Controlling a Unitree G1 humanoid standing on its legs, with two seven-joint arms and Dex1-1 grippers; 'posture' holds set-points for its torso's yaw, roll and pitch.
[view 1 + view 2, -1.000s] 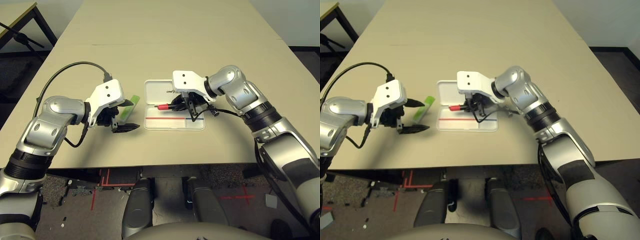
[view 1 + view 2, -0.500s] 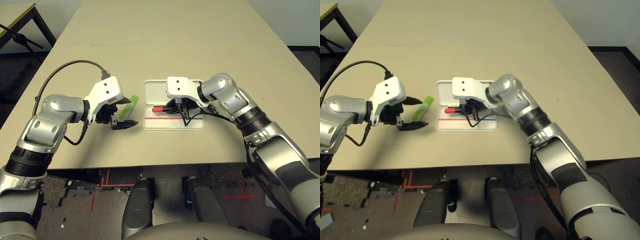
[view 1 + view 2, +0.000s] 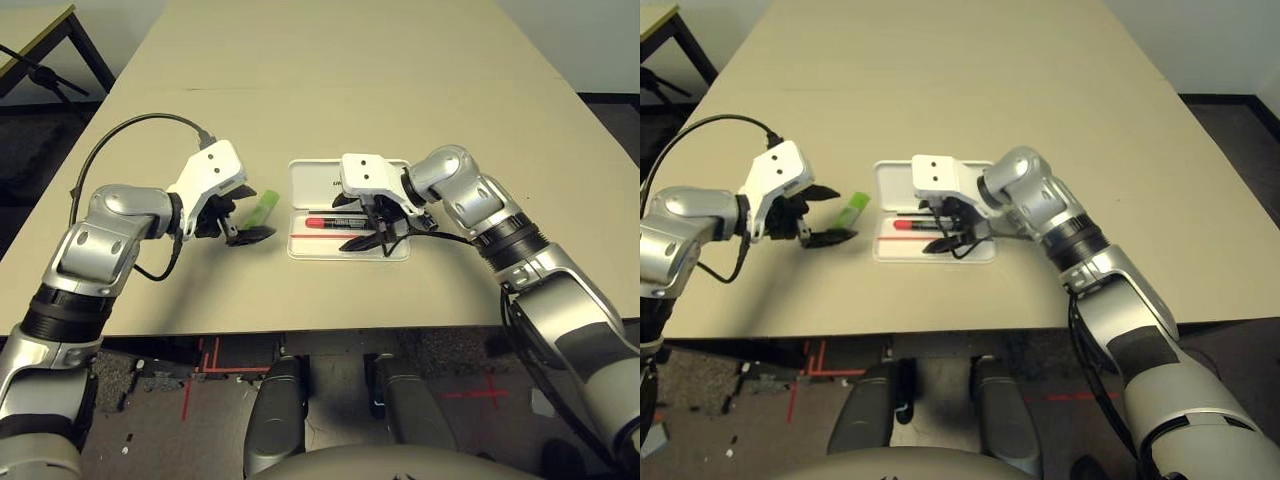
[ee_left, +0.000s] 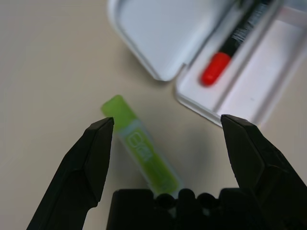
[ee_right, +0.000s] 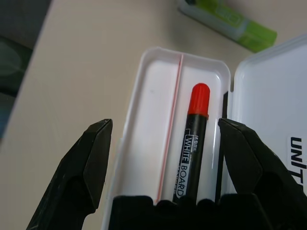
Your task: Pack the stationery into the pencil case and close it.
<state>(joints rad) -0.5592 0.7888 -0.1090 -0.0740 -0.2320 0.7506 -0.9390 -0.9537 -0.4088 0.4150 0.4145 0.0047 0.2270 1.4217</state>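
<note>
So the red marker point(image 3: 331, 222) is lying in the tray of the open pencil case point(image 3: 347, 210), up against the hinge side next to the lid. Our right gripper point(image 3: 362, 232) hangs right over it, jaws spread wide and holding nothing. Our left gripper point(image 3: 246, 219) is wide open too, straddling the light-green stick point(image 4: 142, 148) (flat on the table point(image 3: 330, 90), just left of the case).

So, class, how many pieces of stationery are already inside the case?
1: the marker lies in the case tray. The green stick lies on the table left of the case. Others may be hidden behind the right end effector.
</note>
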